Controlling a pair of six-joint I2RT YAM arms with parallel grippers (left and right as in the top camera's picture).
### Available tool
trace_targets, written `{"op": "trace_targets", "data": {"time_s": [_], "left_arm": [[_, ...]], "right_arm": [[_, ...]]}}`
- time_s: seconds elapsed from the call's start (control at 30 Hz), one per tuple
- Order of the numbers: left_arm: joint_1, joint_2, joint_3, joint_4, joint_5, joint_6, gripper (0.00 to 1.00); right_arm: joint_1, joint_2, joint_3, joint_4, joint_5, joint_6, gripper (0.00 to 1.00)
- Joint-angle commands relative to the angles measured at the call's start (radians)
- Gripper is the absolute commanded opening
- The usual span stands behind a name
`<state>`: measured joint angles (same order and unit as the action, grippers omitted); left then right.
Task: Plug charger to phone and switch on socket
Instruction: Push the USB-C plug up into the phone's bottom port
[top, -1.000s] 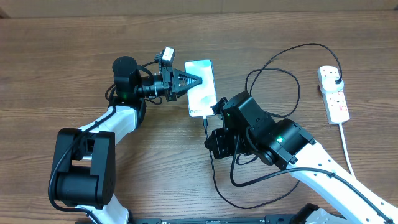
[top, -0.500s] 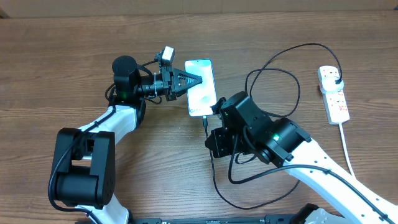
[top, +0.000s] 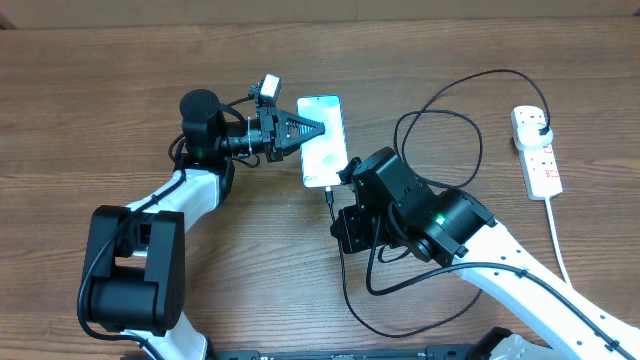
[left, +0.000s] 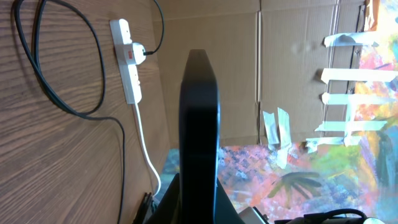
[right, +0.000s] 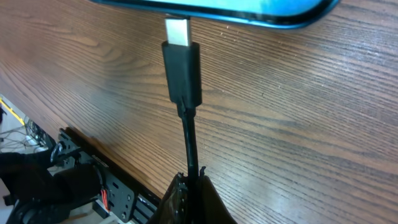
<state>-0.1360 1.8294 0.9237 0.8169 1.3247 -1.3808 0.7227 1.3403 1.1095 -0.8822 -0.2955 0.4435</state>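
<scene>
Charger (right: 182, 62) in right hand (right: 189, 182), tip at phone (right: 249, 11)

Right wrist: phone (right: 236, 9) cut off by top edge; charger (right: 181, 68) tip meets it, seating unclear. Right gripper (right: 191, 180) cropped at bottom edge. Overhead: socket (top: 537, 152) switches too small to read. Left wrist: left gripper (left: 199, 74) a dark blur.

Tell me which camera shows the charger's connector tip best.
Right wrist: the charger connector is large at upper centre, its silver tip exposed and meeting the phone edge. Overhead shows it tiny, just below the phone. Left wrist shows only the charger cable trailing across the table, no connector.
</scene>
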Motion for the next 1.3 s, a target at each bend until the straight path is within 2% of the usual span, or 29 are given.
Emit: {"op": "trace_targets", "data": {"time_s": [0.0,0.4,0.77,1.27], "left_arm": [[-0.012,0.001,0.026,0.010,0.075,0.043,0.04],[-0.019,0.001,0.026,0.010,0.067,0.073,0.04],[0.008,0.001,0.026,0.010,0.009,0.073,0.04],[0.006,0.001,0.026,0.010,0.057,0.104,0.04]], "right_arm": [[0.001,-0.003,0.002,0.028,0.040,-0.029,0.04],[0.001,-0.003,0.002,0.028,-0.018,-0.024,0.04],[0.001,-0.003,0.002,-0.022,-0.150,0.009,0.04],[0.001,-0.003,0.002,-0.005,-0.089,0.050,0.04]]}}
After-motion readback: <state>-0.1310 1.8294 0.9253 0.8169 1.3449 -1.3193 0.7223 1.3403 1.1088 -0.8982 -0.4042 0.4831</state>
